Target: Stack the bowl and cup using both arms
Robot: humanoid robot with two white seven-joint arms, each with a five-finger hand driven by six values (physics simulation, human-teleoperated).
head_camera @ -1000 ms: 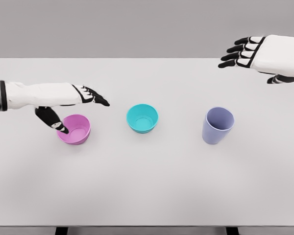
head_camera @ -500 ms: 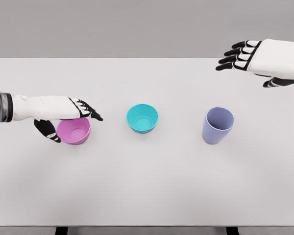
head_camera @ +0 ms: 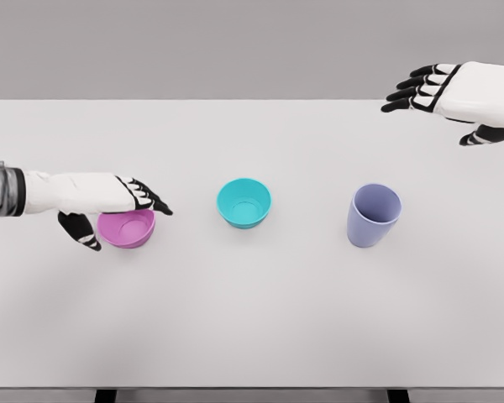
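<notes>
A pink bowl [head_camera: 131, 232] stands on the white table [head_camera: 252, 319] at the left. My left hand [head_camera: 124, 222] lies over it, fingers stretched across the far rim and thumb down beside the left wall; it does not visibly grip. A teal bowl [head_camera: 244, 202] sits upright in the middle. Right of it stands a lavender cup [head_camera: 373, 215], upright. My right hand [head_camera: 428, 113] hovers open above the table's far right, well behind the cup.
The two bowls and the cup form a row across the table's middle with gaps between them. The table's front edge runs along the bottom of the view, above two dark legs [head_camera: 106, 395].
My left hand has sunk and drawn back left over the pink bowl, its thumb going from inside the bowl to outside its left wall. The right hand shifted slightly. Bowls and cup stayed put.
</notes>
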